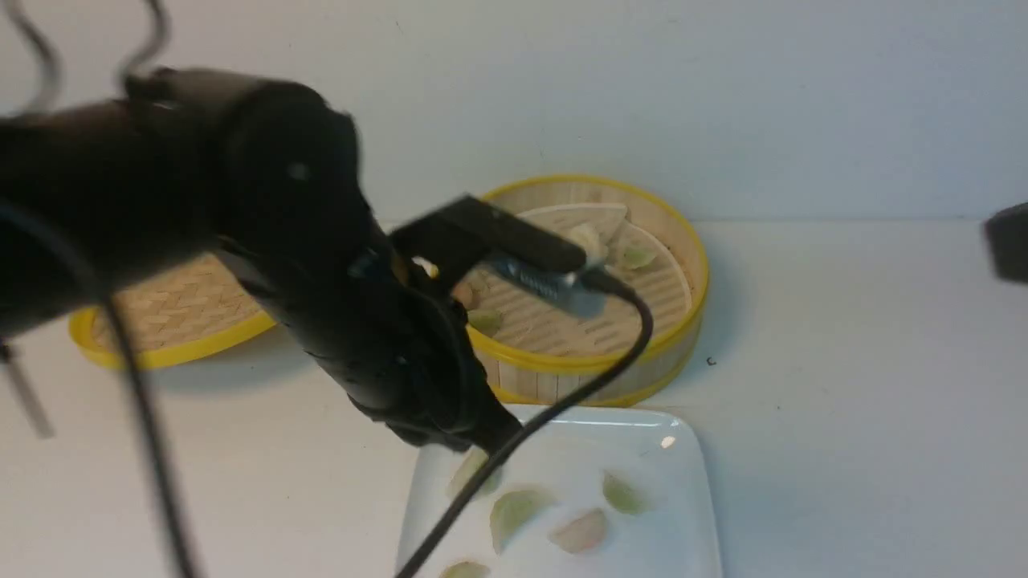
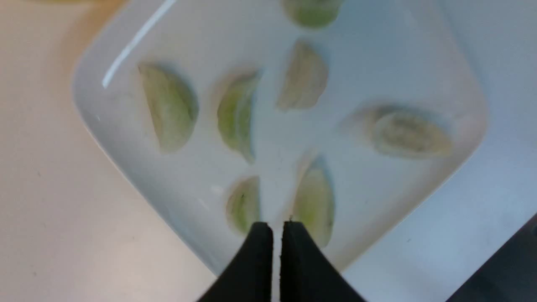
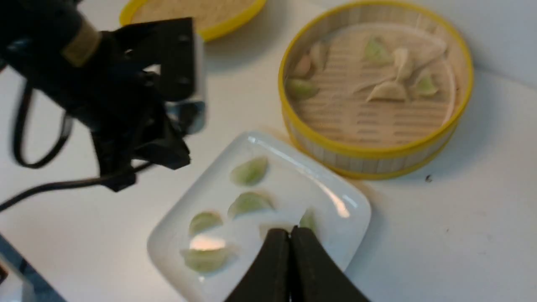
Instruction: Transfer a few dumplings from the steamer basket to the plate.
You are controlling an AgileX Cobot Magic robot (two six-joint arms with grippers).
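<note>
1. White table before a plain pale wall. A woven bamboo lid lies at the robot's left, apart from the other things.
2. Steamer basket: uncovered, at the far middle of the table, just beyond the plate, which sits nearest the robot.
3. Dumplings on the plate: seven can be counted in the left wrist view. Most are pale green and a few are cream, and none touches another.
4. Dumplings in the basket: at least five lie on the slotted floor.
5. Progress: "a few" appears already met. At most one more fetch, or simply a withdrawal, seems left.
6. Left arm: reaches in from the left, sloping downward and blurred. Its pincer hangs over the plate's left side, jaws almost together with nothing between them.
7. Right arm: held off to the right, with only a dark edge showing in the front view. Its pincer is closed and empty.
</note>
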